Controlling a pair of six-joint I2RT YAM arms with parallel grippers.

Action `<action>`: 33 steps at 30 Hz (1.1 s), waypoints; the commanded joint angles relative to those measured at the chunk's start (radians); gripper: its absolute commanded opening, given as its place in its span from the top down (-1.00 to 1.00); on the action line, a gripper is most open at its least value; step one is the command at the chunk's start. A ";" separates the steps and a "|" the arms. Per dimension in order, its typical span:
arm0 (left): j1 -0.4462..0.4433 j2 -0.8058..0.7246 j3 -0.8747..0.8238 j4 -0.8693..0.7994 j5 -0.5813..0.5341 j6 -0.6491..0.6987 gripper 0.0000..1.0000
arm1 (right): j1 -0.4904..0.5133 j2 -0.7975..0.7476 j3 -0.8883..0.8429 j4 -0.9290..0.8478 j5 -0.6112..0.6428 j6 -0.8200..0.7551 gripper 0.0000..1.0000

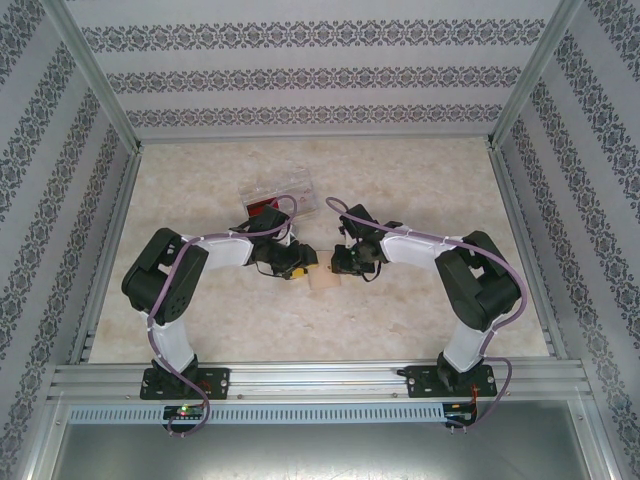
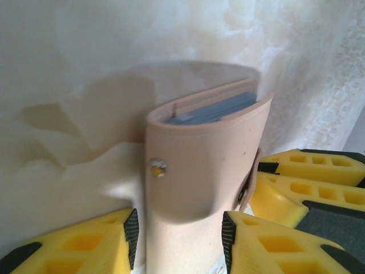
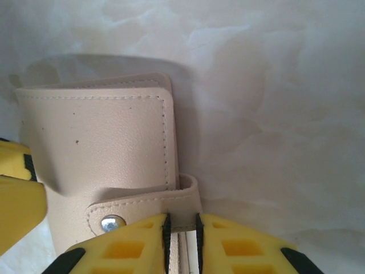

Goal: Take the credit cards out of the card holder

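The card holder [image 2: 199, 160] [image 1: 322, 283] is a beige stitched wallet, folded shut, standing off the table between both grippers. My left gripper [image 2: 180, 240] is partly open around its body, one pad on each side. My right gripper [image 3: 181, 234] pinches the closing strap [image 3: 148, 208] next to its metal snap [image 3: 112, 223]. In the left wrist view thin grey-blue edges [image 2: 214, 109] show in the holder's open top. I cannot tell whether these are the credit cards or inner pockets. From above, the left gripper [image 1: 296, 268] and right gripper [image 1: 338, 265] meet at the table's middle.
A clear plastic compartmented box [image 1: 272, 195] with something red in it lies just behind the left gripper. The marbled tabletop [image 1: 420, 190] is fenced by aluminium rails and patterned walls. The right gripper's yellow fingers [image 2: 308, 177] crowd the holder's right side.
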 commanded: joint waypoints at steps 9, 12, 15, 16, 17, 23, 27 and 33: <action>-0.030 -0.015 -0.030 0.189 0.003 -0.024 0.37 | -0.006 -0.019 -0.021 -0.004 -0.017 0.005 0.52; -0.030 -0.049 -0.044 0.196 -0.021 0.015 0.56 | -0.006 -0.101 -0.042 0.016 0.022 0.005 0.46; -0.029 -0.066 -0.046 0.188 -0.023 0.049 0.69 | -0.006 -0.161 -0.051 0.022 0.044 0.017 0.40; -0.029 -0.071 -0.049 0.190 -0.019 0.059 0.71 | -0.005 -0.175 -0.055 0.025 0.050 0.025 0.38; -0.030 -0.078 -0.054 0.197 -0.015 0.063 0.73 | -0.003 -0.185 -0.058 0.031 0.053 0.032 0.35; -0.029 -0.099 -0.074 0.214 -0.007 0.074 0.85 | 0.009 -0.181 -0.064 0.107 0.022 0.133 0.20; -0.029 -0.102 -0.080 0.219 -0.007 0.071 0.92 | 0.011 -0.153 -0.064 0.158 -0.014 0.204 0.18; -0.029 -0.135 -0.103 0.261 -0.008 0.062 1.00 | 0.012 -0.115 -0.064 0.183 -0.059 0.287 0.18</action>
